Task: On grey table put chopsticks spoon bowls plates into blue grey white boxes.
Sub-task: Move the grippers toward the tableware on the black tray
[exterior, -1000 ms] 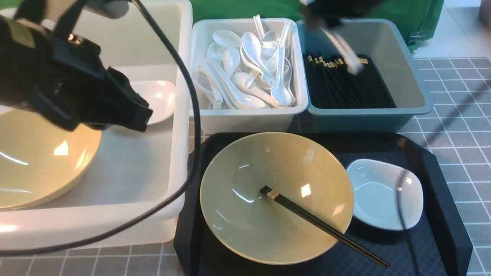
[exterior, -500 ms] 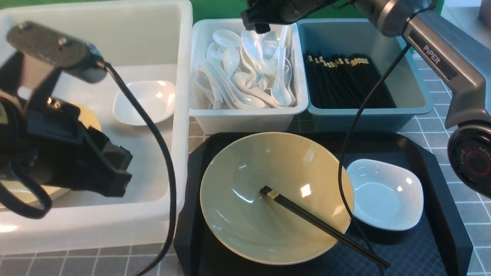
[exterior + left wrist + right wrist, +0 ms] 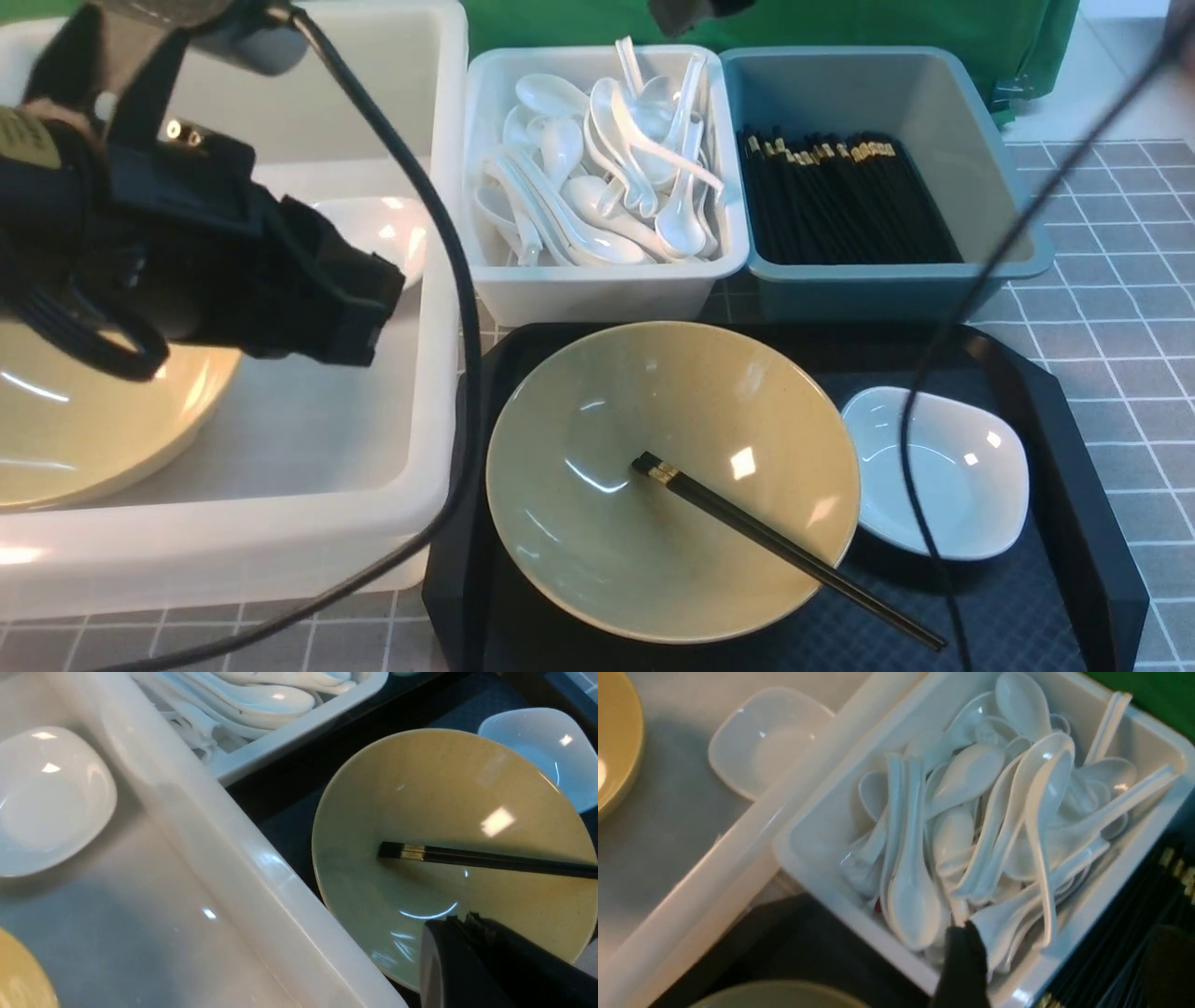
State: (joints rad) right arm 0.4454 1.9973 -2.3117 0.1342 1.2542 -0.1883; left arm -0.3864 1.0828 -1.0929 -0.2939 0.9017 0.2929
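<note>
A beige bowl [image 3: 672,481] sits on the black tray [image 3: 1074,439] with a pair of chopsticks [image 3: 784,551] lying in it. A small white plate [image 3: 938,471] lies beside it. My left gripper [image 3: 359,299] is shut and empty, hovering over the large white box [image 3: 439,280], which holds another beige bowl [image 3: 84,420] and a white plate [image 3: 392,233]. In the left wrist view its tips [image 3: 467,917] show against the tray bowl [image 3: 420,788]. My right gripper [image 3: 1064,933] is open and empty above the spoons [image 3: 971,826]; only its tip [image 3: 695,11] shows in front.
The small white box [image 3: 597,289] is full of spoons [image 3: 607,168]. The blue-grey box [image 3: 878,294] holds several chopsticks [image 3: 840,201]. The right arm's cable [image 3: 924,448] hangs across the tray. Grey gridded table [image 3: 1120,280] shows at right.
My right gripper carried a spoon from over the blue-grey box to the small white box, let it go and rose to the top edge. My left arm dipped, then came up and right.
</note>
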